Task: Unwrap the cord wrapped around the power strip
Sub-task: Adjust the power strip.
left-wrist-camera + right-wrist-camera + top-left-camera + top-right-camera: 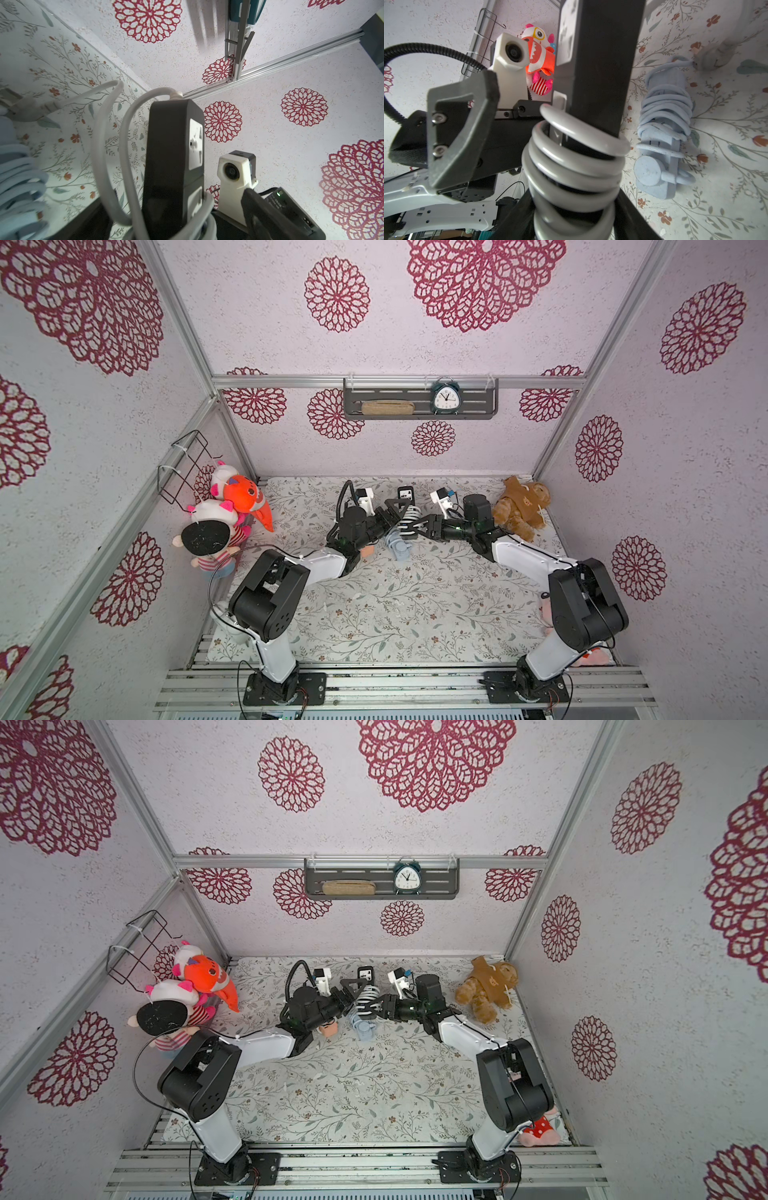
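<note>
While agape, left tool around strip

The black power strip runs straight away from the lens, the grey cord wound in tight coils about its near end, and the right gripper is clamped there with a dark finger pressed to either side. On one side of the strip the left gripper has its jaws spread, a grey finger well clear of it (an orange plush fish peeks out behind). On the strip's other side a pale blue cord-wound bundle lies on the floral mat.
</note>
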`<state>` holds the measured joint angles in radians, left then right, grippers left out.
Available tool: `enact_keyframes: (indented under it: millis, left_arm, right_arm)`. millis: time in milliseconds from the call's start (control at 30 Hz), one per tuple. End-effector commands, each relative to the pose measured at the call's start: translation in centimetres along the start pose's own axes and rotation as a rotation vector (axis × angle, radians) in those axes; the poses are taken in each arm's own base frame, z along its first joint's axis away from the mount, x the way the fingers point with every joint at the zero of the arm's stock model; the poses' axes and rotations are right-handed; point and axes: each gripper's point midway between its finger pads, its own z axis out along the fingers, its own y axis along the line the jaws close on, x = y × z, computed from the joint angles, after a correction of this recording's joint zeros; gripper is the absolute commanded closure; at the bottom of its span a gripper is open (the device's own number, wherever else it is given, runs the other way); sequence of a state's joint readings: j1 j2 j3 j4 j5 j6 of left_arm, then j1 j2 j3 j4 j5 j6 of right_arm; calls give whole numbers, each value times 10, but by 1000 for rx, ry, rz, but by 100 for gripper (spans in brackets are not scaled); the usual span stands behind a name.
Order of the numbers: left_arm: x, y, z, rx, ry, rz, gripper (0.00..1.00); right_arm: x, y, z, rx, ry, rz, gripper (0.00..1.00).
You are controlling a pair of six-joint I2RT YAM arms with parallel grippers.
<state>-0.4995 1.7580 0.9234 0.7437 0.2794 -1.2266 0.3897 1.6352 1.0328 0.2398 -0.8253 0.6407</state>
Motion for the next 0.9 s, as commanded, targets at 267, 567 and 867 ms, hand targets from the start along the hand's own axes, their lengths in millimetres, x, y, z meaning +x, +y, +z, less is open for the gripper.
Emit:
enact_keyframes:
  millis: [267, 567, 867]
  left_arm:
    - [-53, -2, -56, -235, 91, 221, 3]
    - [-57, -24, -20, -29, 185, 154, 6]
    - [-50, -26, -6, 78, 192, 98, 18]
  right_arm:
    - [-17, 39, -19, -83, 121, -181, 77]
    - [-9, 53, -20, -163, 199, -183, 77]
    - [-11, 58, -17, -197, 223, -181, 77]
